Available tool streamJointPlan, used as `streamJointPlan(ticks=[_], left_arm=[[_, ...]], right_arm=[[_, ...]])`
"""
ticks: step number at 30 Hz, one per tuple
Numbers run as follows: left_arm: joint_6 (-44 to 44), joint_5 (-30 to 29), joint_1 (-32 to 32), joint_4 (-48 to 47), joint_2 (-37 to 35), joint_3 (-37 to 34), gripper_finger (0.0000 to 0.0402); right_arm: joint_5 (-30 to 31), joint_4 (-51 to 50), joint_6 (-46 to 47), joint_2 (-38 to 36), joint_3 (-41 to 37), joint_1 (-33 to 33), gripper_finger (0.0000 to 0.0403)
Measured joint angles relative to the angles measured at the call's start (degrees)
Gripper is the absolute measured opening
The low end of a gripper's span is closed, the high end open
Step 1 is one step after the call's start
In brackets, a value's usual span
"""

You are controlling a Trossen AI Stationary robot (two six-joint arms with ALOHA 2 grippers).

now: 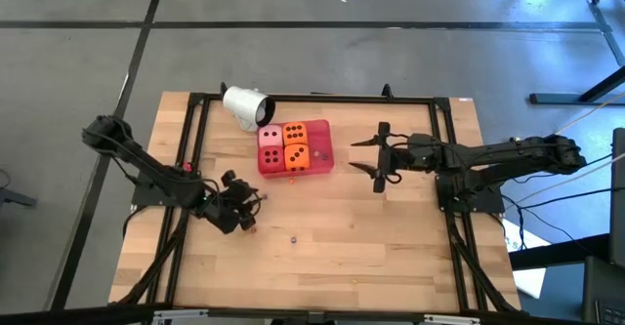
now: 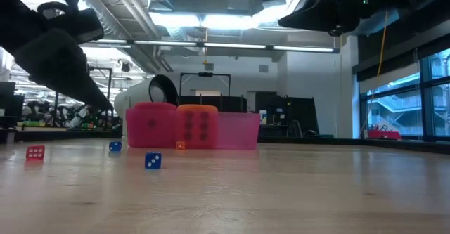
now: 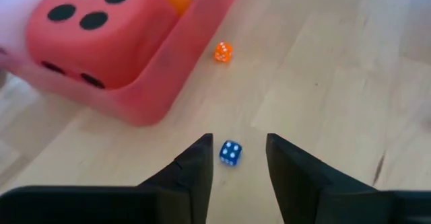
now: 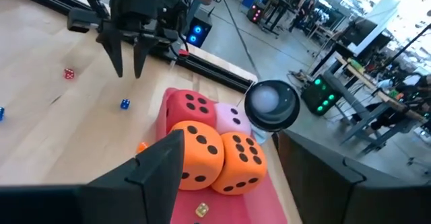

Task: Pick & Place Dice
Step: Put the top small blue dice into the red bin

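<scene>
Four dice (image 1: 283,146) sit packed in the tray (image 1: 323,145): pink (image 4: 232,119) and red (image 4: 190,107) on the cup (image 1: 244,105) side, two orange (image 4: 217,157) beside them. Cup lies on its side, touching the tray's corner. Left gripper (image 3: 234,163) hovers off the tray's opposite side, fingers slightly apart, pinching nothing; a small blue die (image 3: 230,153) is on the table between its fingertips. Tiny orange die (image 3: 223,52) lies just beside the tray wall; a small red die (image 2: 35,152) lies farther out. Right gripper (image 1: 380,157) hangs beside the tray, fingers spread, empty.
</scene>
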Motion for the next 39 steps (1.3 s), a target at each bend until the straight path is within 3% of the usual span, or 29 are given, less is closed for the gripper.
streamJointPlan(ticks=[6, 9, 21, 26, 39], left_arm=[[5.2, 0.4, 2.3, 4.4, 4.1, 0.0, 0.0166], [6.2, 3.4, 3.5, 5.4, 7.1, 0.0, 0.0176], [6.3, 7.6, 7.4, 10.7, 16.7, 0.1, 0.0179], [6.2, 8.1, 8.0, 10.6, 17.5, 0.1, 0.0165], [6.4, 8.8, 8.0, 11.5, 17.6, 0.0, 0.0084]], right_arm=[[0.0, 1.0, -0.5, 0.0, 0.0, 0.0, 0.0242], [0.0, 0.9, -0.4, 0.0, 0.0, 0.0, 0.0242], [0.0, 0.9, -0.1, 0.0, 0.0, 0.0, 0.0242], [-0.1, 0.9, -0.1, 0.0, 0.0, 0.0, 0.0242], [-0.1, 0.9, -0.1, 0.0, 0.0, 0.0, 0.0242]])
